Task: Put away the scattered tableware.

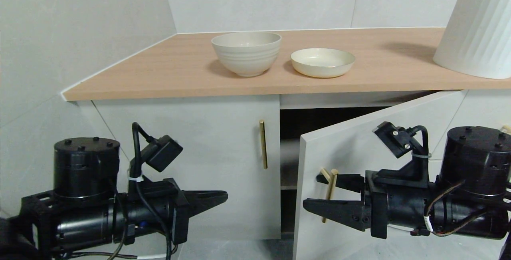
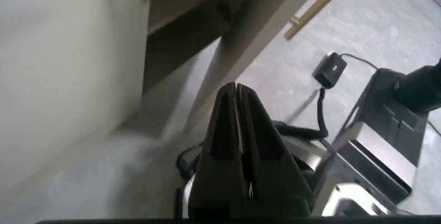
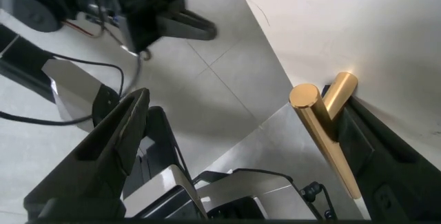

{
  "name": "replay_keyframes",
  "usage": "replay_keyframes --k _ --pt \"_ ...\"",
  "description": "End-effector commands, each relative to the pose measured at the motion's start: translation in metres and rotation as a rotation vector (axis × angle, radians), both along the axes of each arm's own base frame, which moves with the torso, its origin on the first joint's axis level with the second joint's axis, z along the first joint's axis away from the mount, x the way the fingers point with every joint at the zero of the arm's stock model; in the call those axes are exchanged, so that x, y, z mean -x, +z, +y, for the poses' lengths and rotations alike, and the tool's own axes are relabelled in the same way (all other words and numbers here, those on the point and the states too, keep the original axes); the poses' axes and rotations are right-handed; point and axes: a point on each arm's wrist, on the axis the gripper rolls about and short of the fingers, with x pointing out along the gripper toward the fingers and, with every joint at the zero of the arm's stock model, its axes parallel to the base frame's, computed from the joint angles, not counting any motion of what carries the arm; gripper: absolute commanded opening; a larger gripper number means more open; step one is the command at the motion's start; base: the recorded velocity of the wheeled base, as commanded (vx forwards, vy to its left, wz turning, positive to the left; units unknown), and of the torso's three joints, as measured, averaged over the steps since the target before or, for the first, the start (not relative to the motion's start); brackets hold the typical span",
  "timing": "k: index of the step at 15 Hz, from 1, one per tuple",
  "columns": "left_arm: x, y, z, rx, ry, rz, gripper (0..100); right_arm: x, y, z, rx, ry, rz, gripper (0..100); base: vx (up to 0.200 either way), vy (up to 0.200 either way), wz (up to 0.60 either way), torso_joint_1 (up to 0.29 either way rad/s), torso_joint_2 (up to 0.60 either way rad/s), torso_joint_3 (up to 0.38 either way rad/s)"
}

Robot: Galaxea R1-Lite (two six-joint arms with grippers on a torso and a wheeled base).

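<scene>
Bowl [image 1: 246, 52], ribbed, nr shallow glossy dish [image 1: 322, 62], wood-grain ctr [image 1: 159, 72]

A: What's on the desk [image 1: 159, 72]?
B: Left the bowl [image 1: 246, 52], just right of it the dish [image 1: 322, 62], far right a ribbed vessel [image 1: 475, 32].
A: Underneath?
B: The left door [image 1: 191, 152], then the right door [image 1: 359, 140] swung out; its handle [image 1: 331, 184] sits between the right hand [image 1: 312, 192] fingers.

Soft light's coming in from the right, bowl [image 1: 246, 53] is throwing a faint shadow on the surface [image 1: 167, 72], handle [image 3: 324, 131] is glinting.
</scene>
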Motion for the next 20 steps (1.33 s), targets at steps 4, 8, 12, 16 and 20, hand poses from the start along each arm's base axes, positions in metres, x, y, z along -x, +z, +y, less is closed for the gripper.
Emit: replay_keyframes --k 4,8,12,16,20 --pt "-0.038 -0.045 -0.055 0.038 -0.034 -0.104 0 -0.002 -0.004 0.001 0.011 0.000 0.013 100 0.000 0.000 0.00 0.000 0.00 0.000" --pt "-0.064 -0.065 -0.084 0.113 0.021 -0.173 0 -0.005 -0.011 0.004 0.029 0.000 0.035 100 0.000 0.000 0.00 0.000 0.00 0.000" --pt "-0.074 -0.068 -0.096 0.148 0.029 -0.228 0 -0.005 -0.012 0.005 0.032 0.000 0.037 100 0.000 0.000 0.00 0.000 0.00 0.000" --pt "-0.079 -0.072 -0.114 0.213 0.042 -0.297 0 -0.004 -0.014 0.003 0.039 0.000 0.031 100 0.000 0.000 0.00 0.000 0.00 0.000" --pt "-0.082 -0.067 -0.128 0.263 0.026 -0.309 0 0.002 -0.024 -0.008 0.119 -0.061 -0.050 100 0.000 0.000 0.00 0.000 0.00 0.000"
